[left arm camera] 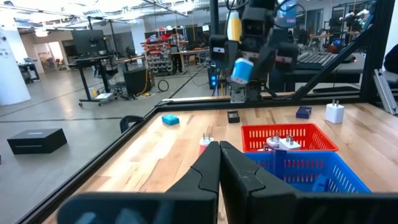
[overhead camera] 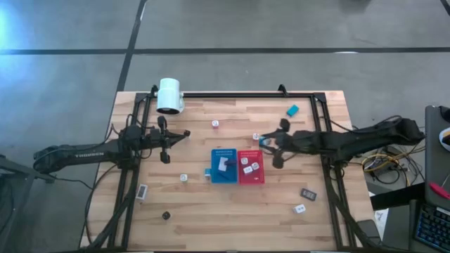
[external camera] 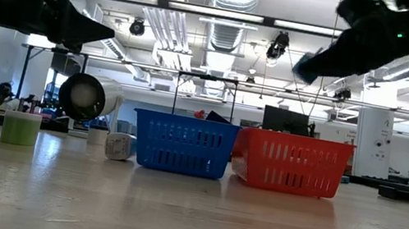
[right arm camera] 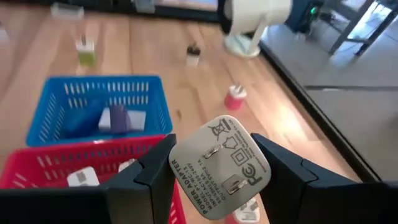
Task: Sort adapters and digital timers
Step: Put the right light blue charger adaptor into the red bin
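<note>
Just beyond the red basket (overhead camera: pixel 250 171), the right tool (right arm camera: pixel 211 168) pinches a white adapter (right arm camera: pixel 219 165); left tool (left arm camera: pixel 219 163) pressed together. Adapters and timers scattered from 12 to 8 o'clock remain unsorted.

We see a pale wooden table (overhead camera: pixel 211 204) of butcher-block planks with a black frame (overhead camera: pixel 232 94) along its edges. At its middle a blue basket (overhead camera: pixel 223 167) and a red basket (overhead camera: pixel 251 167) stand side by side, touching. A white cylinder (overhead camera: pixel 169 96) lies near the far left corner. Loose adapters (overhead camera: pixel 183 178) and digital timers (overhead camera: pixel 292 109) lie scattered on the wood around them.
</note>
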Tool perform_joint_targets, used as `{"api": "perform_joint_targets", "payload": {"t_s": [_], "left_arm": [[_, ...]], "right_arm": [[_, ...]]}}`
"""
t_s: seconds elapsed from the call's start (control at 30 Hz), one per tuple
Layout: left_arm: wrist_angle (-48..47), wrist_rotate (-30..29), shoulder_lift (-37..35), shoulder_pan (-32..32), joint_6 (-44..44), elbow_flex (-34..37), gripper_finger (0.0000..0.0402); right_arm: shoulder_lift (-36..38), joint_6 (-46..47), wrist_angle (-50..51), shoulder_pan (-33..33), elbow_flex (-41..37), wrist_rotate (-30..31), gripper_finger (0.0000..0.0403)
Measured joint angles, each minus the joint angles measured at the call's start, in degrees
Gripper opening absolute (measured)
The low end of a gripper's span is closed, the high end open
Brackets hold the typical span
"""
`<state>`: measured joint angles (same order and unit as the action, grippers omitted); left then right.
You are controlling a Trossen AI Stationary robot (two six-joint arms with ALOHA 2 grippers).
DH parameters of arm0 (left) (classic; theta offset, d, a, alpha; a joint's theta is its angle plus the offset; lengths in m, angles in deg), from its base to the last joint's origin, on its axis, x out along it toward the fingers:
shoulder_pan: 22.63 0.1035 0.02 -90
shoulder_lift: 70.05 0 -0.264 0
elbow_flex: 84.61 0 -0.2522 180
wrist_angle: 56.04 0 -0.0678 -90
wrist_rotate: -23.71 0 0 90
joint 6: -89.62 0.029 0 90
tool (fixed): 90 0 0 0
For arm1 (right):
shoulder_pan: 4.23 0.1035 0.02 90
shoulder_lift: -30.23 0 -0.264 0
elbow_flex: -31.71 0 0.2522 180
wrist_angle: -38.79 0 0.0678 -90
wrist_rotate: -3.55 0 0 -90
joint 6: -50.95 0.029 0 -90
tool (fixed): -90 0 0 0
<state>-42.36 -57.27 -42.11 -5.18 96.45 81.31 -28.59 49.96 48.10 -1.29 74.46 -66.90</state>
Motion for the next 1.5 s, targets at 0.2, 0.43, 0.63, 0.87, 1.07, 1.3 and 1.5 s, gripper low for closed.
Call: {"api": "perform_joint_targets", "payload": {"t_s": [0.2,0.43,0.63,0.87,1.07,1.3,1.5], "left_arm": [[0.00,-0.01,0.00,0.00,-0.13,0.01,0.0009],[-0.01,-0.02,0.00,0.00,-0.17,0.00,0.0009],[-0.02,-0.02,-0.01,0.00,-0.18,0.01,0.0009],[-0.02,-0.02,0.00,0.00,-0.19,0.02,0.0009],[-0.02,-0.02,0.00,0.00,-0.19,0.01,0.0009],[-0.02,-0.03,0.00,0.00,-0.19,0.02,0.0009],[-0.02,-0.04,0.00,0.00,-0.19,0.01,0.0009]], "right_arm": [[-12.60,-1.67,6.79,0.00,8.03,-0.04,0.0171],[-23.72,-2.41,14.52,0.04,16.19,-1.85,0.0171],[-29.86,-4.16,17.95,0.04,19.55,-4.99,0.0171],[-33.30,-5.01,19.25,-0.86,21.45,-5.94,0.0171],[-35.00,-5.25,19.82,-1.45,22.13,-8.29,0.0171],[-34.09,-4.82,20.14,-1.49,22.21,-8.11,0.0190],[-33.41,-4.07,20.13,-1.49,22.21,-8.09,0.0223]]}}
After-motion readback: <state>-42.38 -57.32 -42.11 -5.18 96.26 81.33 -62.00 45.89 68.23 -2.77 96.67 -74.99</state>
